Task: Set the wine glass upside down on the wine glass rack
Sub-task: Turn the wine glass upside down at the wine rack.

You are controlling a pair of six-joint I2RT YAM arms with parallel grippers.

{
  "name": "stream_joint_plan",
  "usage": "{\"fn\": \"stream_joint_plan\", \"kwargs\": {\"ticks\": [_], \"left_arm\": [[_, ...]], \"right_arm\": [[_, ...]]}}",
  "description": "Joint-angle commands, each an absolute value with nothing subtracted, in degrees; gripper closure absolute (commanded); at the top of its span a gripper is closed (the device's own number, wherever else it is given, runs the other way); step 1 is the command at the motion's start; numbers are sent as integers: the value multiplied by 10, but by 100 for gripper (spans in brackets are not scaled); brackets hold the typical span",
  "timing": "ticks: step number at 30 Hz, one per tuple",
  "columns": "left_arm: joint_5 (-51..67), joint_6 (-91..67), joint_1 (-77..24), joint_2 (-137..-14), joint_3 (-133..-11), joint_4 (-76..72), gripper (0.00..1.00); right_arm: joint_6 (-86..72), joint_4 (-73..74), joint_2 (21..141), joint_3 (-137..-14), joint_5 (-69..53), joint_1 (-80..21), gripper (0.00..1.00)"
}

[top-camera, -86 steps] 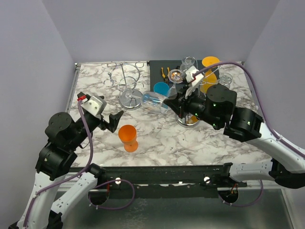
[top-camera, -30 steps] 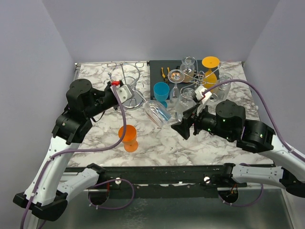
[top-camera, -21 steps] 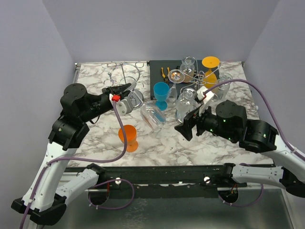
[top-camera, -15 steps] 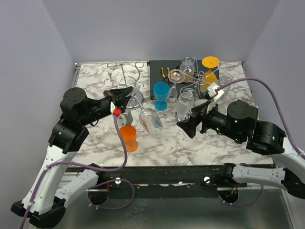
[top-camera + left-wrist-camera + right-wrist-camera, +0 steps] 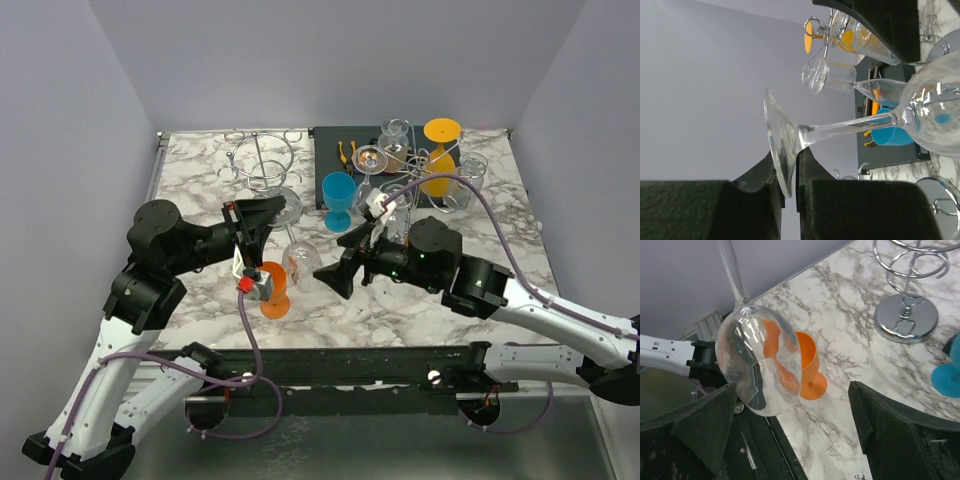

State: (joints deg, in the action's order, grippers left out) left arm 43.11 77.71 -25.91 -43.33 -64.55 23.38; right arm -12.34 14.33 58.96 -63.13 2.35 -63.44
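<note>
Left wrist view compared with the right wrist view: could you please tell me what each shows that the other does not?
Only the left wrist view shows the clear wine glass pinched by its foot in the shut left pincer, and the wire rack hung with glasses beyond it. Only the right wrist view shows the orange goblet standing on the marble table, with the right pincer open on either side of the glass's bowl. Both show that glass and the blue goblet.

White arm links, black joint housings, purple cables, black gripper fingers, red tab.
</note>
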Motion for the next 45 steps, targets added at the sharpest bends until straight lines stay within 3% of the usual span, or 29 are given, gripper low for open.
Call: {"fn": "stream_joint_plan", "kwargs": {"ticks": [1, 19, 21, 26, 28, 33, 34, 35, 36, 37, 41, 45], "left_arm": [[470, 818, -260, -420, -641, 206, 100], [475, 855, -260, -407, -611, 200, 100], [477, 856, -260, -398, -602, 197, 100], [476, 841, -260, -388, -589, 187, 100], [470, 830, -260, -387, -587, 177, 100], [463, 812, -260, -386, -580, 148, 100], [462, 808, -260, -384, -579, 145, 97], [459, 805, -260, -384, -578, 144, 80], [455, 798, -260, -382, -575, 144, 54], [449, 788, -260, -381, -573, 144, 34], [404, 621, -260, -386, -592, 146, 12], [349, 436, -260, -418, -640, 198, 1]], "right_arm": [[-113, -45, 592, -577, -58, -639, 0], [-143, -208, 685, -500, -128, -639, 1], [-143, -211, 687, -500, -126, -639, 10], [-141, -210, 686, -493, -109, -639, 50], [-139, -203, 683, -488, -101, -639, 59], [-134, -178, 680, -485, -86, -639, 65], [-133, -175, 680, -485, -83, -639, 67], [-129, -171, 677, -486, -76, -639, 68], [-125, -167, 671, -486, -70, -639, 70], [-120, -163, 665, -485, -58, -639, 70], [-98, -132, 621, -477, -6, -639, 73], [-82, -103, 561, -454, 65, -639, 84]]}}
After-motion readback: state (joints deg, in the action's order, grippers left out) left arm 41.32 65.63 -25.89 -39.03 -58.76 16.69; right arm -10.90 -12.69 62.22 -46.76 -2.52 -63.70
